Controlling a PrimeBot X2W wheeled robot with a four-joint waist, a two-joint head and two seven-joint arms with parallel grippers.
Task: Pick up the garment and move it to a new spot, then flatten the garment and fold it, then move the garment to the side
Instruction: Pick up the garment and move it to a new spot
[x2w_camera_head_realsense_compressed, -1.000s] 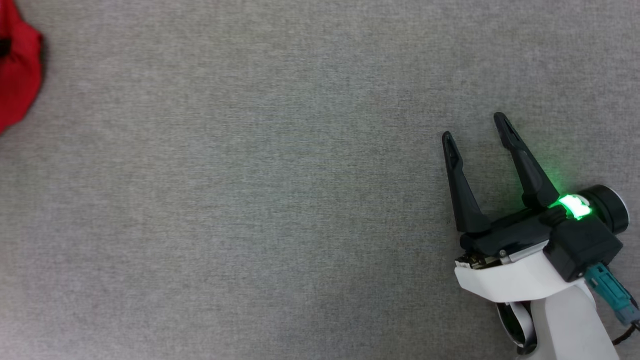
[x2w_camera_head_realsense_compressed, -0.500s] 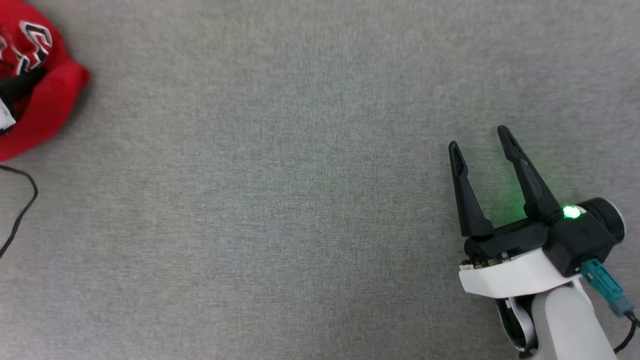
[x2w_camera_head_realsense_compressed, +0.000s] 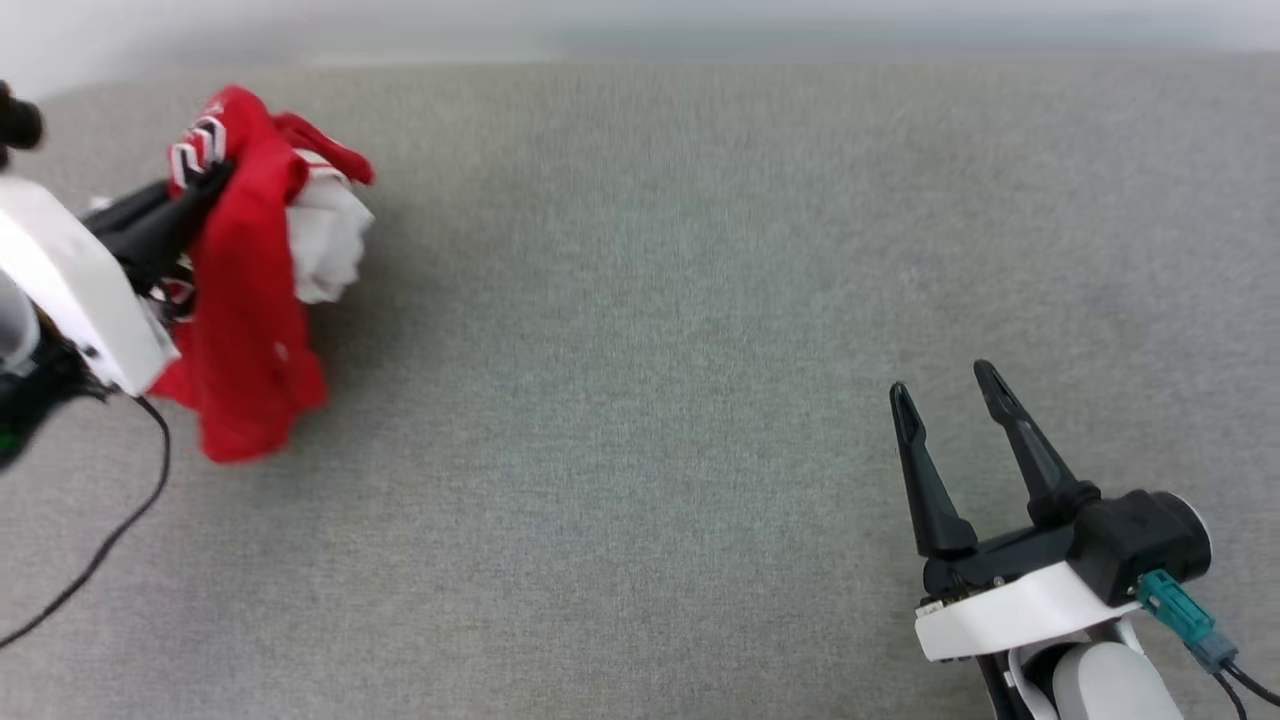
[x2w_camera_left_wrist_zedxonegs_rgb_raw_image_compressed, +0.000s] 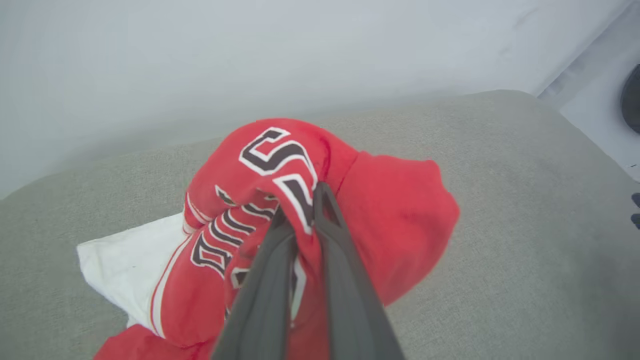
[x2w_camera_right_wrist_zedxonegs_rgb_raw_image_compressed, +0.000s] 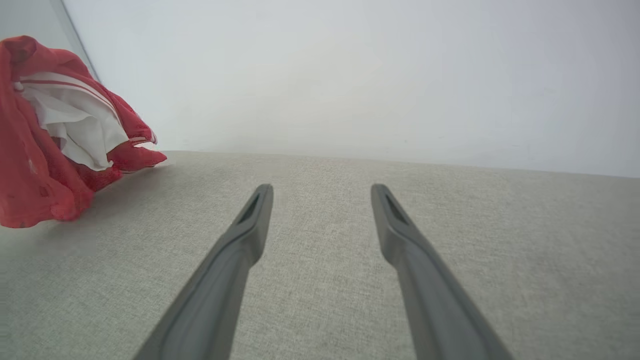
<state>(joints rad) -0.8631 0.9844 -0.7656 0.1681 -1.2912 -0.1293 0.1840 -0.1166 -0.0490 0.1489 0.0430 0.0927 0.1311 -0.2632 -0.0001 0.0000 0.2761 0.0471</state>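
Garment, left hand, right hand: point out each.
garment (x2w_camera_head_realsense_compressed: 250, 330): head view, red body cloth hanging down.
left hand (x2w_camera_left_wrist_zedxonegs_rgb_raw_image_compressed: 300, 200): left wrist view, between fingertips pinching cloth.
right hand (x2w_camera_head_realsense_compressed: 940, 377): head view, between its open fingertips.

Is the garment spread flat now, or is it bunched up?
Bunched up. The garment drapes in crumpled folds from the left gripper, whose jaws are shut on it, with its white sleeve tucked between red folds.

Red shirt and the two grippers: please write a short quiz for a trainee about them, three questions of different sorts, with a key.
1. True or false: the left gripper is shut on the red shirt.
2. Which gripper is open and holds nothing? A: left gripper. B: right gripper.
3. Fill in: in the head view the shirt is at the ___ side.
Key: 1 true; 2 B; 3 left.
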